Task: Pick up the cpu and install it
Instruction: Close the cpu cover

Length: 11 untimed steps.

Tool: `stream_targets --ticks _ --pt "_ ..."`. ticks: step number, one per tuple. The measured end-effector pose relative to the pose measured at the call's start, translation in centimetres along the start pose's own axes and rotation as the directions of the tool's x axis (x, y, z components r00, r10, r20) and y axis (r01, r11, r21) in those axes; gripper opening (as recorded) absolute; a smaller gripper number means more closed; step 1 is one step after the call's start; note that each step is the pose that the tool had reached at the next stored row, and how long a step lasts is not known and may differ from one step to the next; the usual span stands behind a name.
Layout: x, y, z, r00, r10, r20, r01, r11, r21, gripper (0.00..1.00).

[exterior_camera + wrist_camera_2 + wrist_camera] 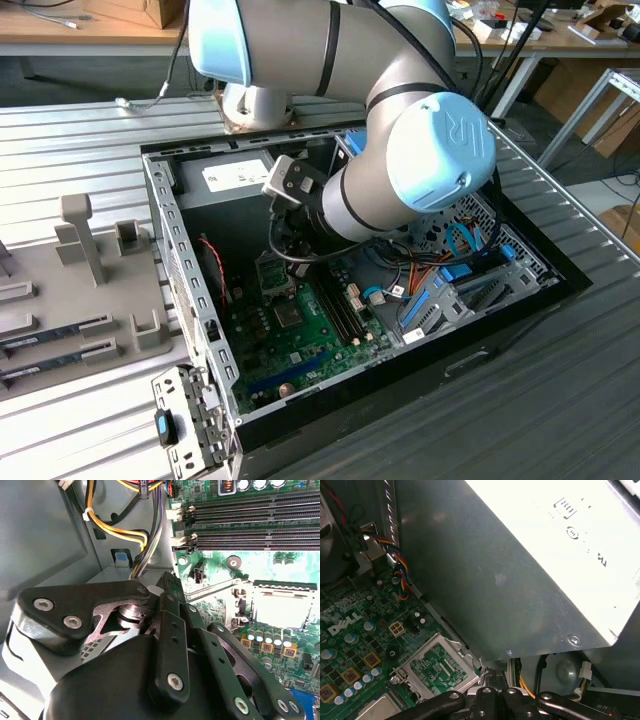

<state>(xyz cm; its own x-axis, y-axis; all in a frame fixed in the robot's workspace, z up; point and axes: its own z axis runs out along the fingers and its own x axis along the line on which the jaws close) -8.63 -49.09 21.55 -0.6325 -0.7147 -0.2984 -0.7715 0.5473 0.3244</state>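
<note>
A big grey table [70,130] with ridges holds an open black computer case [560,275]. The robot arm [430,150], grey with pale blue caps, bends down from above into the case and hides much of the inside in the exterior view. On the exterior view's left, outside the case, lies a flat grey tray [60,330] with slots and little posts. Inside the case, at the far end, sits the grey power box [235,180], and in the first wrist view its wide side [520,570] stands just beside the gripper [492,702]. A green board [300,345] covers the floor of the case. Long dark memory slots [250,522] run across the green board. Bundles of yellow, orange and black wires [120,532] hang between the power box and the green board, near the black arms of the gripper [170,630]. A thin metal frame [437,667] lies open on the green board, just beside the gripper. The gripper is pressed together and pinches nothing. A small flat silvery square, which looks like the cpu [280,605], lies in its seat on the green board. It is near the gripper, just beside the metal frame, and nothing touches it. In the exterior view this square [290,316] shows just below the end of the arm.
</note>
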Motion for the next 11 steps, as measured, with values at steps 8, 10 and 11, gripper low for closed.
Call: stream_targets --ticks 8,10,11 --pt "0.0 0.07 -0.83 1.0 0.0 0.0001 0.0 1.0 0.0 0.11" --pt "0.03 0.08 -1.17 1.0 0.0 -0.0001 0.0 1.0 0.0001 0.11" --pt "0.04 0.08 -1.26 1.0 0.0 -0.0002 0.0 1.0 0.0 0.11"
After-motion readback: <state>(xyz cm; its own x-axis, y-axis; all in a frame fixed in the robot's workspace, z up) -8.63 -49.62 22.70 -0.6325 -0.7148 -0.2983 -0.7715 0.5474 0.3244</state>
